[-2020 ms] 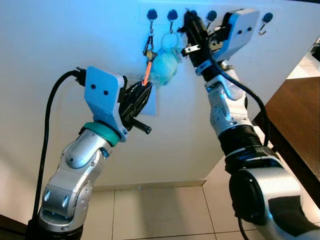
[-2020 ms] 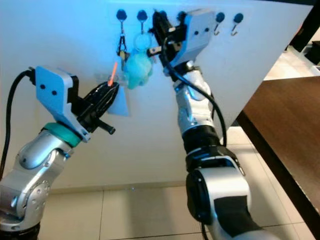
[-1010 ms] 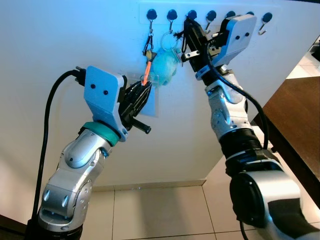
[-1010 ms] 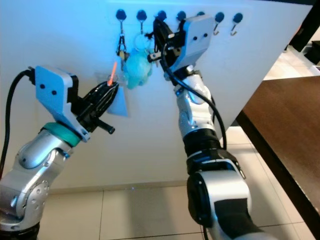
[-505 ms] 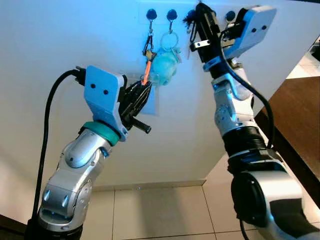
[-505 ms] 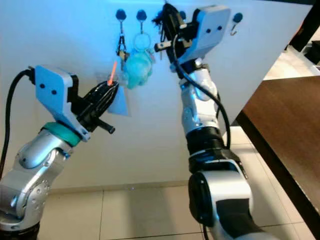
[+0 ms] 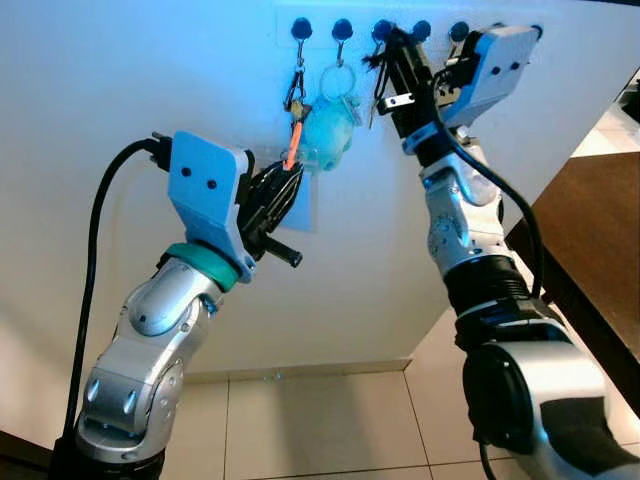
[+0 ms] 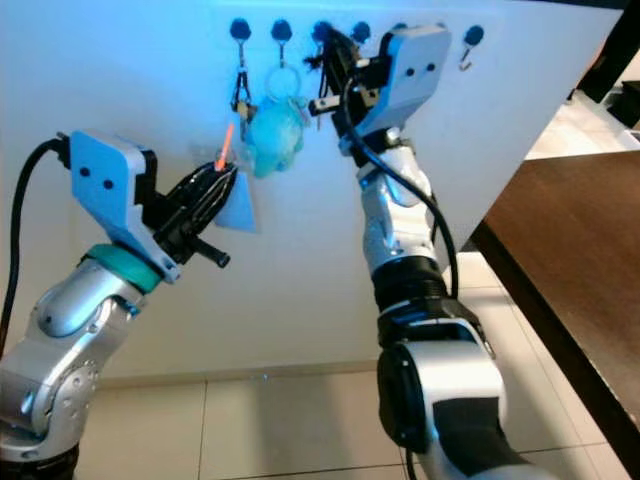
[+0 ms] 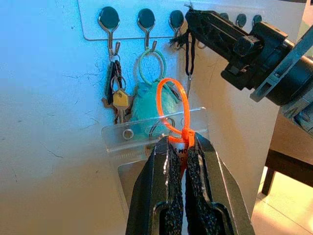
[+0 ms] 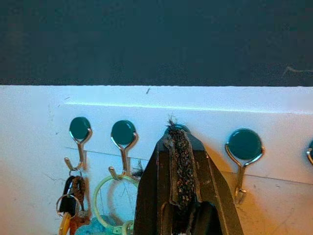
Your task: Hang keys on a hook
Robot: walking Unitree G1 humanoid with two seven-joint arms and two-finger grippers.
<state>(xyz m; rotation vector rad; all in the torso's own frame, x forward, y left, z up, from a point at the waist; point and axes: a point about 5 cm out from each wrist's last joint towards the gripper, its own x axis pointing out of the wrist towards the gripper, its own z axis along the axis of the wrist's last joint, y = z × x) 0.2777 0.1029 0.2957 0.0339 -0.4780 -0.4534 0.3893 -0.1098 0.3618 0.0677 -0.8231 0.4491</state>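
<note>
Our right gripper (image 7: pixel 392 55), jaws pressed together on a black cord (image 9: pixel 188 51), reaches the third hook (image 9: pixel 176 20) to loop it; left gripper (image 9: pixel 179 152) clamps an orange loop (image 9: pixel 174 105), waiting.

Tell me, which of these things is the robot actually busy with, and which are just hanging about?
In use:
right gripper, at the third dark round hook
thin black cord dangling from that gripper
left gripper, pinching an orange zip-tie loop

Just there:
brass and silver keys
teal fluffy keyring
clear plastic tag
</note>
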